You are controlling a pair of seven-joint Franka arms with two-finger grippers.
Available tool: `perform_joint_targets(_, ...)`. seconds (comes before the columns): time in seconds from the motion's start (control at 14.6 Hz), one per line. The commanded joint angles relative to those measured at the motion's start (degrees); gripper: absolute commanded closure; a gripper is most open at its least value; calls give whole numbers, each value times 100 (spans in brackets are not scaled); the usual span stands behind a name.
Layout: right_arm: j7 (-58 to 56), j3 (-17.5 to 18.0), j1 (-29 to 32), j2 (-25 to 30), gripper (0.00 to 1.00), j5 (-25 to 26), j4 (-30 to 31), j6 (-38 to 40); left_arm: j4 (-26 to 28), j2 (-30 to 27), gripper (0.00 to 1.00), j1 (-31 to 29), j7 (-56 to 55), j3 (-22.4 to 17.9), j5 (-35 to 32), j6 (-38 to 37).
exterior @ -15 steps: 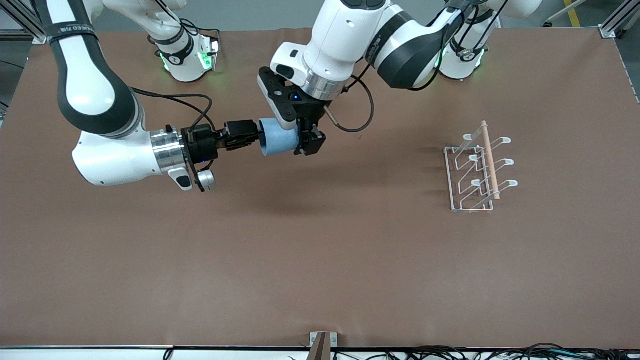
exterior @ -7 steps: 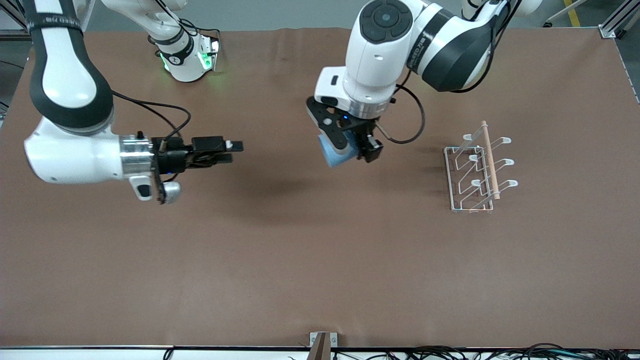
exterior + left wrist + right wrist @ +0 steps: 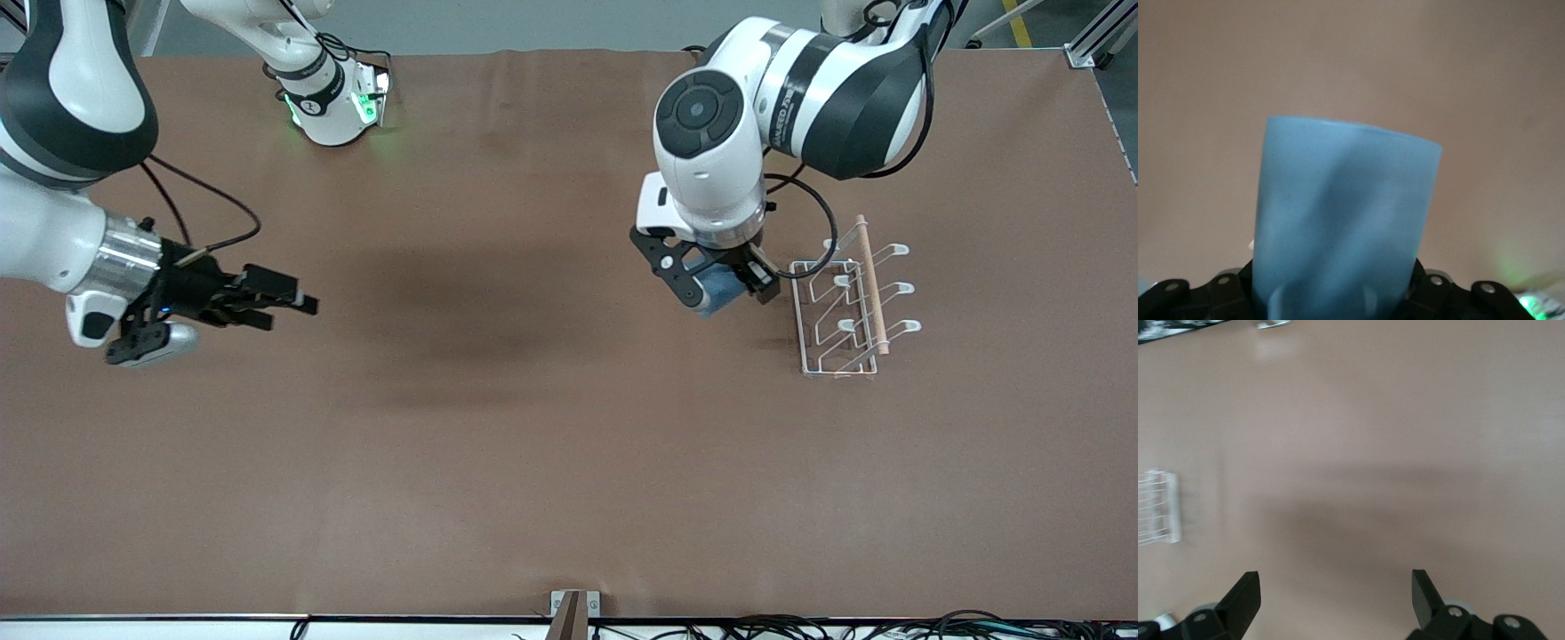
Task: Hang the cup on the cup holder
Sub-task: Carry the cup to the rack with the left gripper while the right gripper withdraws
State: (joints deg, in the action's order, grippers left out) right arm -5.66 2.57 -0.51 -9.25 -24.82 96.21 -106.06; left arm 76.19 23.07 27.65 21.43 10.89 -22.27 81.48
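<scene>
Cup (image 3: 718,292) clamped in my left gripper (image 3: 722,283) beside the rack (image 3: 845,307), probably needing tilting onto a prong; right gripper (image 3: 283,302) waits open.

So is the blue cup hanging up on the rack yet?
Not yet. Done: the left tool has the light-blue cup shut in its grip, up in the air right beside the white wire cup holder. The right tool is open and empty, waiting over the right arm's end of the table. Left to do: slip the cup onto one of the prongs and let go.
</scene>
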Motion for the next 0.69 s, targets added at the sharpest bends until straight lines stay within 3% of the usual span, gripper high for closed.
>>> perform_joint_targets(0.0,65,-387,-20,11,0,364,-181,6,404,-22,60,-127,509,27,-741,-168)
perform_joint_targets(0.07,56,-502,-11,11,0,407,-295,15,536,-13,60,-172,702,27,-918,-168)
perform_joint_targets(0.21,47,-731,-2,11,0,1010,-584,68,773,-22,60,-277,967,18,-1278,-281)
perform_joint_targets(0.34,118,-749,-11,169,0,1697,-665,164,941,-13,60,-365,1064,18,-1612,-536)
perform_joint_targets(0.62,662,-574,191,731,0,2059,-665,1059,1521,-13,60,-383,1109,18,-2527,-818)
